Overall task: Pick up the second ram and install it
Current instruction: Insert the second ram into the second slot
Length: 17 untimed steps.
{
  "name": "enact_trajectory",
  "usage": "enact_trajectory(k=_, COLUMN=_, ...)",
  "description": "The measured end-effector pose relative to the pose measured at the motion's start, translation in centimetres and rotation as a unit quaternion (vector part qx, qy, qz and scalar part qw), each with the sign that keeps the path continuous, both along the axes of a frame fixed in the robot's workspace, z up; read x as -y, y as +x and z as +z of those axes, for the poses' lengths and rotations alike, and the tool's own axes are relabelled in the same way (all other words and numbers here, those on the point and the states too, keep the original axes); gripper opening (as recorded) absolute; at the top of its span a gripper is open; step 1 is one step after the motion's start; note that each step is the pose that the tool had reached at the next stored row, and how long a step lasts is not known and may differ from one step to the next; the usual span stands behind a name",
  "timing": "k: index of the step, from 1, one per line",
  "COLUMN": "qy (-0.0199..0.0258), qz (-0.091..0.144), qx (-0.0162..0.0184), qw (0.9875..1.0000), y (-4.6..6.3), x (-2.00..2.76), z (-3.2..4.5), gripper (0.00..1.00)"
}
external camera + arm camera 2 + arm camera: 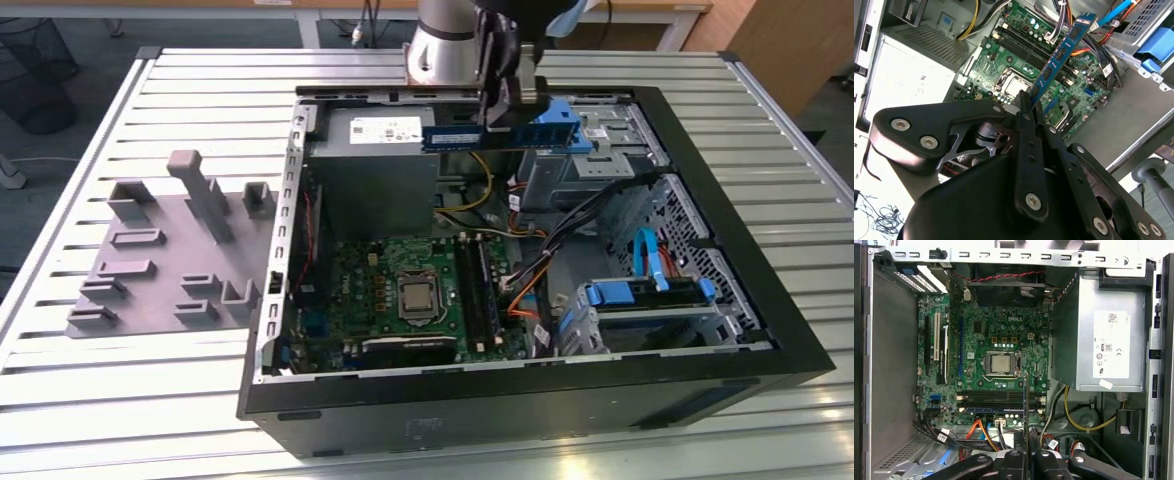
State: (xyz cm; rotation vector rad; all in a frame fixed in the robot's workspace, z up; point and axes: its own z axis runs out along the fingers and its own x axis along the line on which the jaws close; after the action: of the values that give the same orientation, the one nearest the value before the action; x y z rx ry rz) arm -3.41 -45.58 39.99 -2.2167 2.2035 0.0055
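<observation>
The claw (pixel 509 112) is clamped narrow around the middle of the second ram (pixel 470 137). It pinches the board by its flat faces, which I'd say leaves the long contact edge free to meet a slot. In the exterior view the pair hangs in the upper middle of the frame, above the far side of the open computer case (pixel 747 300). The stick lies level and sticks out on both sides of the claw, its left end in the exterior view near the grey power supply (pixel 374 130). It's up in the air, touching nothing but the claw, and well apart from the long black memory slots (pixel 478 290) on the green motherboard (pixel 387 270) at lower centre. Off at the frame's left, a grey fixture tray (pixel 160 250) sits on the slatted worktop (pixel 134 400). In the second wrist view the stick juts out from the fingertips (pixel 1023 100) as a thin blue-green strip with dark chips in a row and a pale sticker near its far end. In the first wrist view it shows edge-on, a fine line running crosswise to the slots, so by my read it isn't yet lined up with them.
</observation>
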Motion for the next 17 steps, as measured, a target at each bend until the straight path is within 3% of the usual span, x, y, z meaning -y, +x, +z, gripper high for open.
enact_trajectory(k=12, qy=-0.0007, qz=0.000, qx=0.0001, qw=1.0000, y=0.08, x=-0.01, z=-0.01, gripper=0.14)
enact_trajectory(k=17, qy=-0.0021, qz=-0.037, qx=0.0000, qw=0.9993, y=0.07, x=0.00, z=-0.10, gripper=0.14)
